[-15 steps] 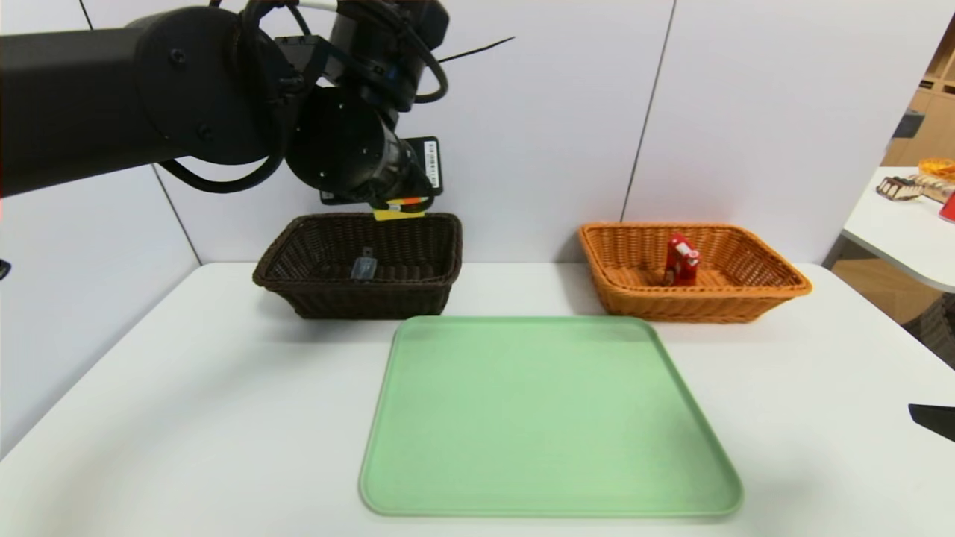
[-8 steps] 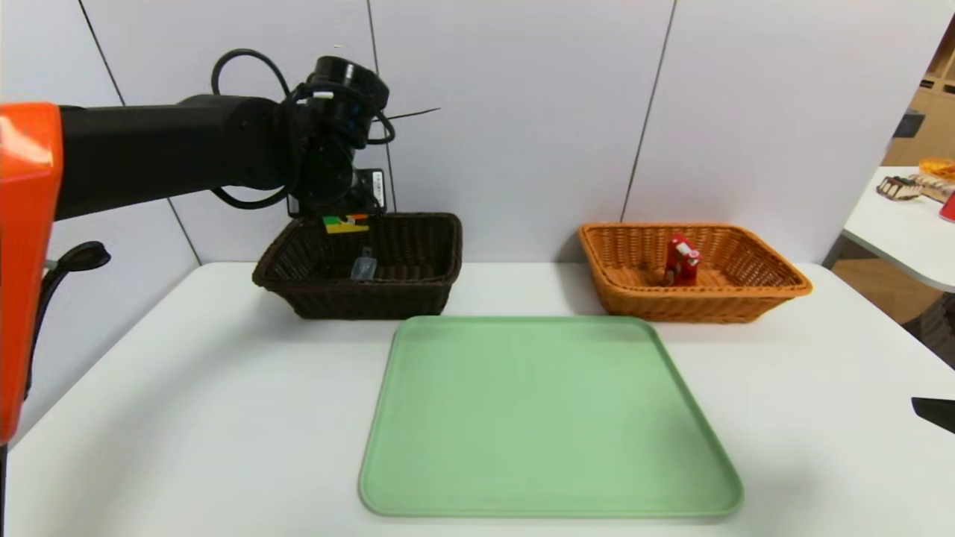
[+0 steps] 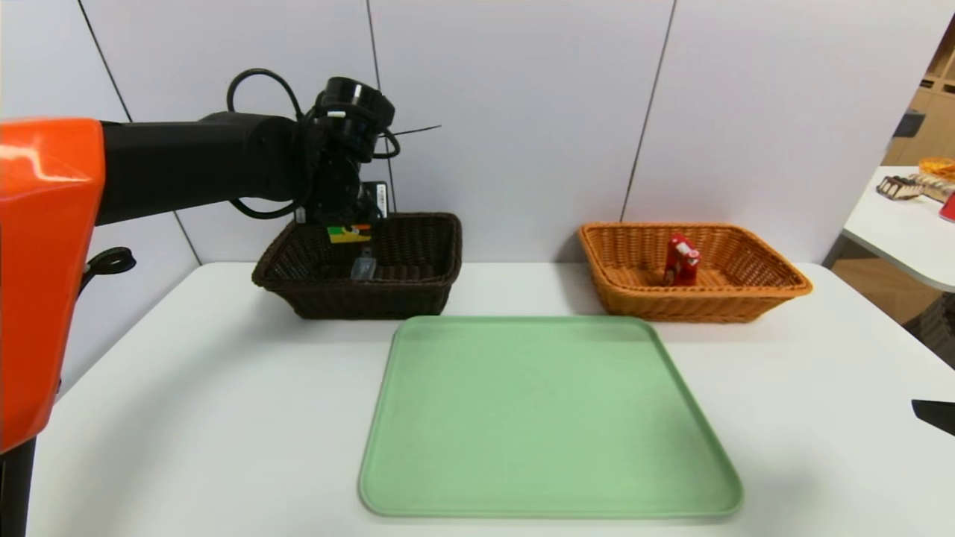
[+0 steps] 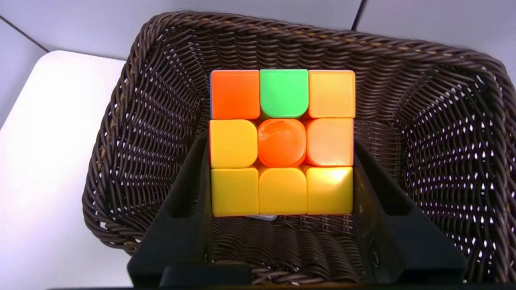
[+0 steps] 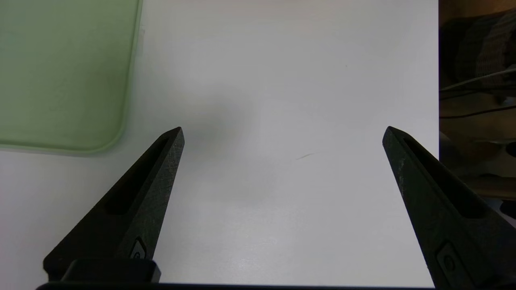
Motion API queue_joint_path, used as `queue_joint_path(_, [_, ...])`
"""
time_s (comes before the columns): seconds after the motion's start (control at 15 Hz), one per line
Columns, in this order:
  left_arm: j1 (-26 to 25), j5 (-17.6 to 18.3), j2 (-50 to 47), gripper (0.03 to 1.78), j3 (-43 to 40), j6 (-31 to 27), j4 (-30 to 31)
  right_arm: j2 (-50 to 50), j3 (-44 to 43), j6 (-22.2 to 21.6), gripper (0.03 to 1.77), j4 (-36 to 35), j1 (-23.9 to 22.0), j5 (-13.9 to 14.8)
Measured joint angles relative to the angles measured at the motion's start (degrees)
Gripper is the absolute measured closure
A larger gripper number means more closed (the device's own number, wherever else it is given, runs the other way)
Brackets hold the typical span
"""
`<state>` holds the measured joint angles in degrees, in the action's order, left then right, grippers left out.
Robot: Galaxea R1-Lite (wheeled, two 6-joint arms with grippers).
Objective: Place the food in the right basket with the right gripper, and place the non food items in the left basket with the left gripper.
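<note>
Lighting was bright and even, coming from overhead. The white counter [image 3: 186, 418] carried only soft shadows: a faint one beside the flat pale-green plastic tray [image 3: 548, 418] and a blurred grey patch near that tray in the right wrist view. Glare gleamed on the multicoloured plastic puzzle cube [image 4: 282, 143] and washed the glossy orange arm cover [image 3: 41, 276]. Focus stayed reasonably sharp.

No readable text anywhere. White label [image 3: 380, 199] on left wrist beside left gripper [image 3: 349, 227]: print too small to read. Red package [image 3: 681, 259] in orange basket [image 3: 776, 280]: markings illegible.
</note>
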<state>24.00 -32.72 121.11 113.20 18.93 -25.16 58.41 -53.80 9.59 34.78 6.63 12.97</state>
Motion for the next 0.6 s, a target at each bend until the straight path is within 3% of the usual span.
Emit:
queue_joint_path(0.27, [-0.05,0.11,0.02,0.57,0.0,0.13,-0.05,-0.04,0.0,-0.01,0.1,0.02,0.01,-0.02])
queue_joint_path(0.6, [-0.06,0.15,0.17,0.35,0.0,0.28,0.17,0.06,0.0,-0.01,0.1,-0.02,0.01,-0.02])
